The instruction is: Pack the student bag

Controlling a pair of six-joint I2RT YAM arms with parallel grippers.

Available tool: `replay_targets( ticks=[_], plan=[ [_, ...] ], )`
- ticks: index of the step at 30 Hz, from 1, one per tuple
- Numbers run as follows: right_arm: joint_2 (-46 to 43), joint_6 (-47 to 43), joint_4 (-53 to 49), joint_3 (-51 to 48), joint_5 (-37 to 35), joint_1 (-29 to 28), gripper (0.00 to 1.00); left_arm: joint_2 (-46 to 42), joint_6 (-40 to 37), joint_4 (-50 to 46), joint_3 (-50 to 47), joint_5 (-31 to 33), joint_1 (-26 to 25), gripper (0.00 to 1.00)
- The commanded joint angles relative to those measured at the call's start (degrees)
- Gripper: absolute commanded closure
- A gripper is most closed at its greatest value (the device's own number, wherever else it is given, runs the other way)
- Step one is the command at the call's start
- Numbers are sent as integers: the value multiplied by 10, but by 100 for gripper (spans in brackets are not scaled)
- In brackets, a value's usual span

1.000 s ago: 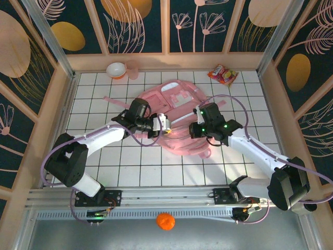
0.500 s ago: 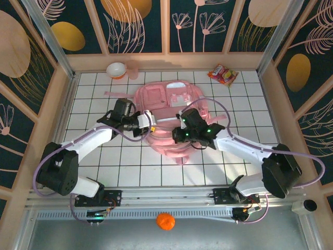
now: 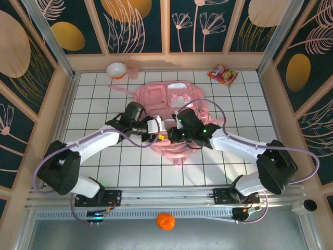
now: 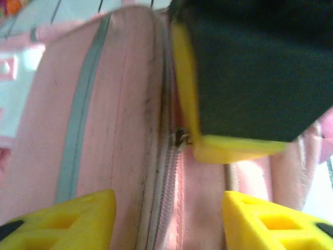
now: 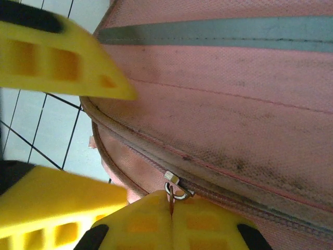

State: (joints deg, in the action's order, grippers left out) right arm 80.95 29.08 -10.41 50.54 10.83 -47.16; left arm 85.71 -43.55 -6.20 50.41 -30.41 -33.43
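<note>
Student bag (image 3: 156,96) lies flat mid-counter, slightly toward the far edge, with both arms meeting over its near end. Change in the last second: the left jaws went from closed to partly open and now hold nothing. In the left wrist view their tips stand apart on either side of the zipper (image 4: 165,203), with pink fabric below them and no pinch on it. The right jaws have stayed closed. In the right wrist view their tips meet on the small metal zipper pull (image 5: 176,190), and the left wrist view shows the same pinch just ahead of the left jaws. The bag also looks shifted on the counter: it is squarer now and sits less toward the right edge, and the right arm has swung in toward the middle. The zipper track beyond the pull looks closed. Judgement: the left jaws have let go to re-grip fabric beside the zipper and brace the bag while the right jaws drag the pull, so this is the opening step and packing is barely started. Snack packet (image 3: 222,74) is near the far right corner, a bowl (image 3: 115,69) near the far left, and an orange ball (image 3: 165,221) is off the counter, in front of the arm bases. None of them is in the bag.
</note>
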Motion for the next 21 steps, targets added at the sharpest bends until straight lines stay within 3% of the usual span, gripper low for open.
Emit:
replay_targets(
  ticks=[1, 4, 11, 15, 21],
  plan=[
    [-12, -6, 8, 16, 19, -4, 100, 29, -18, -8, 28, 29, 3, 76],
    [-26, -10, -8, 5, 15, 10, 100, 22, -41, -14, 15, 35, 7, 99],
    [-33, -6, -20, -5, 23, 27, 100, 7, -16, 10, 3, -18, 14, 100],
    [-35, -1, -42, -4, -9, 30, 100, 0, -11, 30, -3, -34, 21, 100],
    [-68, -2, -73, -32, 5, 79, 100, -23, -14, 31, -26, -44, 55, 100]
  ],
)
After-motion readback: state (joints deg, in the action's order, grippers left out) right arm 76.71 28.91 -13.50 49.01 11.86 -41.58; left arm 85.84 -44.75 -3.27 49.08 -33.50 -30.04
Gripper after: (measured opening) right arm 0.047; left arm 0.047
